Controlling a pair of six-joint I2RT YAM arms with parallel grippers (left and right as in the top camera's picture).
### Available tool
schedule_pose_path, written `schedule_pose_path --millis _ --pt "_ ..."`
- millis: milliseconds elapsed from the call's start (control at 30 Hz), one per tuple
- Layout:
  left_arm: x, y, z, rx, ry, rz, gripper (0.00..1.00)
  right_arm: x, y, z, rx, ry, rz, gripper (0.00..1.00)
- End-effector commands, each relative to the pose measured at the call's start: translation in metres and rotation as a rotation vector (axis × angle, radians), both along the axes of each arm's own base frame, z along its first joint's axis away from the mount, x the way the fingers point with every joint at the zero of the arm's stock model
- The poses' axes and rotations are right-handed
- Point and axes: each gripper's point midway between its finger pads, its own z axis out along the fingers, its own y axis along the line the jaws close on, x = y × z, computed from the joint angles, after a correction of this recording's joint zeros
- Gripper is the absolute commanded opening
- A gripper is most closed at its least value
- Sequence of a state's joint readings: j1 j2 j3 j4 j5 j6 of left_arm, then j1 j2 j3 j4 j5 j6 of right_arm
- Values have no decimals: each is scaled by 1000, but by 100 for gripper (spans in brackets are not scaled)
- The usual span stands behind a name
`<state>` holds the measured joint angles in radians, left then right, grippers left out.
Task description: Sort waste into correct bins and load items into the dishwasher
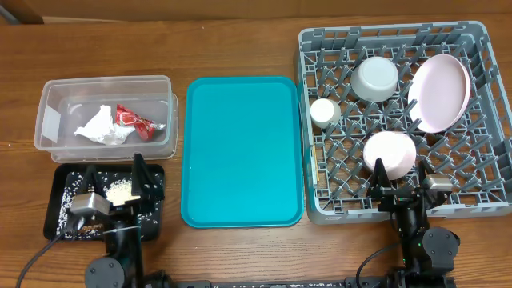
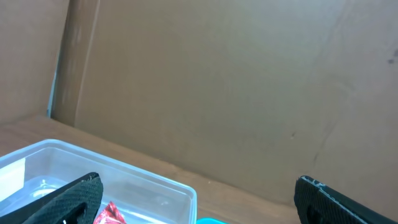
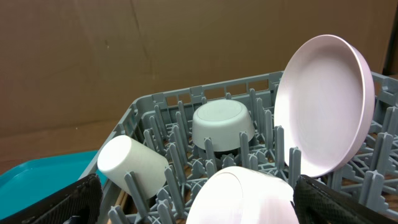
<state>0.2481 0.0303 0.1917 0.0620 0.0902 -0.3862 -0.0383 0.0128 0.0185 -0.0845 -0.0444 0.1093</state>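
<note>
The clear tub (image 1: 48,92) holds the white napkin (image 1: 100,128) and red wrapper (image 1: 132,118). The black tray (image 1: 64,180) holds scattered white grains (image 1: 120,192) and a small pile of them. The grey dish rack (image 1: 480,144) holds the pink plate (image 1: 438,92), grey bowl (image 1: 376,78), white cup (image 1: 324,112) and small pink dish (image 1: 390,152). My left gripper (image 1: 114,182) is open and empty over the black tray. It faces the tub (image 2: 124,180) and wrapper (image 2: 111,214) in the left wrist view (image 2: 199,211). My right gripper (image 1: 398,178) is open just in front of the small dish (image 3: 242,193), not gripping it.
A teal tray (image 1: 244,152) lies between the bins and the rack. A brown cardboard wall (image 2: 217,81) stands behind the table. In the right wrist view the cup (image 3: 127,163), bowl (image 3: 222,124) and plate (image 3: 323,106) sit among upright pegs.
</note>
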Motion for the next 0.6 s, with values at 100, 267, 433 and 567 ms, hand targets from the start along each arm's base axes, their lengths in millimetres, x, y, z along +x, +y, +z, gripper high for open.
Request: schedule_pose_path --millis 100,267,433,567 --pt "1 1 -9 -6 -8 16 100 0 0 -2 7 -3 -1 100" --pt "5 0 -20 -15 13 14 100 0 0 -2 7 -3 -1 100" --pt "14 -1 -55 -27 82 3 100 0 0 -2 7 -3 -1 100" --pt "18 -2 -78 -34 129 -1 100 0 0 -2 7 -3 -1 100"
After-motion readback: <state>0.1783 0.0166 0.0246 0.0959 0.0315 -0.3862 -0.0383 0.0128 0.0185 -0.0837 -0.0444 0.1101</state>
